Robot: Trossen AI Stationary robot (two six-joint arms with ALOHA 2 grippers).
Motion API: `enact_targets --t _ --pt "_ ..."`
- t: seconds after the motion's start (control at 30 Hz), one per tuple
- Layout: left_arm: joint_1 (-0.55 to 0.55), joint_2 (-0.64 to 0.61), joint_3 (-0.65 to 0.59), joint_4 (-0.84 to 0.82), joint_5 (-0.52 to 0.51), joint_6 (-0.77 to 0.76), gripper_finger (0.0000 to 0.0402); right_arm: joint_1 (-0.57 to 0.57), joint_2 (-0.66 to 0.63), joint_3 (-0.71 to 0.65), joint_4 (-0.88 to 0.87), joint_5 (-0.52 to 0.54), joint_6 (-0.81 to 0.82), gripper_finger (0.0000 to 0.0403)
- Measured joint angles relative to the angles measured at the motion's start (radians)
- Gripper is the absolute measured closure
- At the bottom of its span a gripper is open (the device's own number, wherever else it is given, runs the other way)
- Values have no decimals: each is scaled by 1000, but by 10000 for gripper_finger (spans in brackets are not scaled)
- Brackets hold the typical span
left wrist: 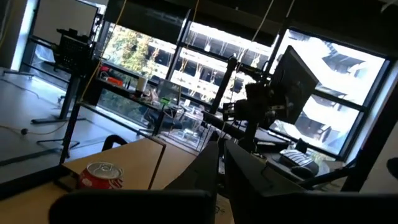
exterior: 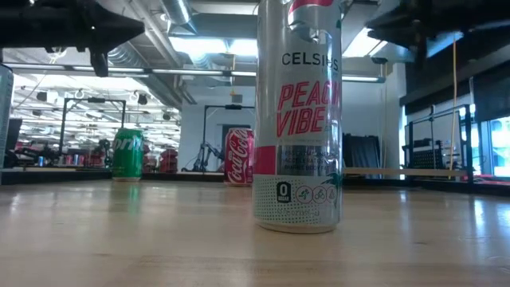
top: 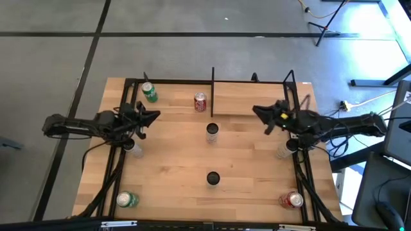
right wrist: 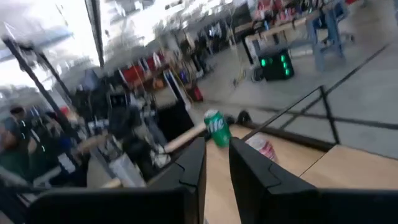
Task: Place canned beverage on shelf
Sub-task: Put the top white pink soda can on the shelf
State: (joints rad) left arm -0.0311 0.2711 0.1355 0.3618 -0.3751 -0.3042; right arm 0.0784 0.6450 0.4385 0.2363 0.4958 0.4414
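The shelf [top: 253, 97], a light-wood board in black bars, stands at the table's far right. A tall silver Celsius can [top: 212, 131] stands upright mid-table and fills the low view [exterior: 296, 119]. A red cola can [top: 200, 101] and a green can [top: 149, 92] stand upright near the far edge. My left gripper [top: 155, 116] hovers over the table's left part, shut and empty. My right gripper [top: 256, 111] hovers just in front of the shelf, its fingers a narrow gap apart, empty. The right wrist view shows the green can [right wrist: 216, 127] and the red can [right wrist: 261, 149] beyond its fingers.
A dark-topped can [top: 213, 178] stands near the middle front. A green can [top: 127, 199] and a red can [top: 292, 200] stand at the near corners. Silver cans [top: 133, 147] [top: 284, 149] stand under the arms. Black frame bars run along the table's edges.
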Motion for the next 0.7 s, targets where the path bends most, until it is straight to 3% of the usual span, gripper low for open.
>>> enact_targets --t 0.13,0.23,0.43,0.57,0.7 --pt "0 74 27 -5 1 0 382 -3 176 111 1 0 -18 341" --pt "0 104 40 -5 18 0 382 -22 295 183 -19 -52 -34 310" --pt "0 116 49 -10 25 0 382 -61 518 357 -118 -245 -111 192" --pt "0 115 49 -10 29 -1 382 -60 673 491 -243 -261 -180 111" --pt "0 115 49 -10 56 -1 382 -59 801 608 -383 -263 -243 56"
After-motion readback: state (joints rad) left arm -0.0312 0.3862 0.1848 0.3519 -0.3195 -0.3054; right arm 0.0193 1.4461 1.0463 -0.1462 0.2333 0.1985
